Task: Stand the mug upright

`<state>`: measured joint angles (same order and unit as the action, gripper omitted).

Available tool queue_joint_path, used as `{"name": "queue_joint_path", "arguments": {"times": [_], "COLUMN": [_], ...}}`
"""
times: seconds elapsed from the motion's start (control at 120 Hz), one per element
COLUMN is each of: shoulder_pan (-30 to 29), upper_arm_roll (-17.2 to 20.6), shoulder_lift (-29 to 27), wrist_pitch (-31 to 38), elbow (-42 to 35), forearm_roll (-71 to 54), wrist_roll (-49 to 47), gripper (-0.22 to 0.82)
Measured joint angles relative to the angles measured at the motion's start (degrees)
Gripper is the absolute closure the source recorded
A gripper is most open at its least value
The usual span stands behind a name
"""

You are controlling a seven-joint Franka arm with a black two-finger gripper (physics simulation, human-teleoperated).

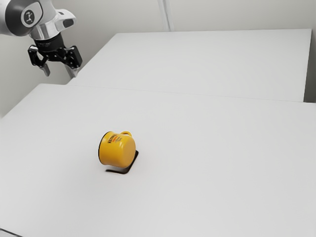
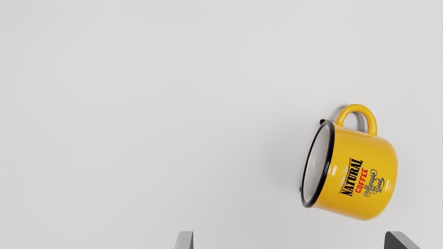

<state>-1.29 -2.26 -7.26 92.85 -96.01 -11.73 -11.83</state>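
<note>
- Upper left of the exterior view: a glossy white arm with rounded casings.
- On it, a dark grey round cap, bearing a pale ringed emblem.
- Beside that, a stubby white protrusion with a dark patch.
- Below, a black tool, jointed and angular, flecked with small bright glints.
- Plain grey fingertips, one showing a darker face.

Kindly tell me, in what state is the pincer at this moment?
Pincer: open, holding nothing, above the table.
</note>
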Motion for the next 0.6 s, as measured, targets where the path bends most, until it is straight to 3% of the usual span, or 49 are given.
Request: {"name": "queue_joint_path", "arguments": {"times": [0.25, 0.6], "shoulder_pan": [-1.1, -11.7], "upper_arm_roll": [-0.2, -0.6], "shoulder_lift": [1.9, 13.1], "wrist_pitch": [0.9, 1.2], "elbow": [-0.7, -1.8], "forearm_roll": [0.8, 20.8], "wrist_roll": [-0.1, 0.6], "gripper": [0.00, 0.00]}}
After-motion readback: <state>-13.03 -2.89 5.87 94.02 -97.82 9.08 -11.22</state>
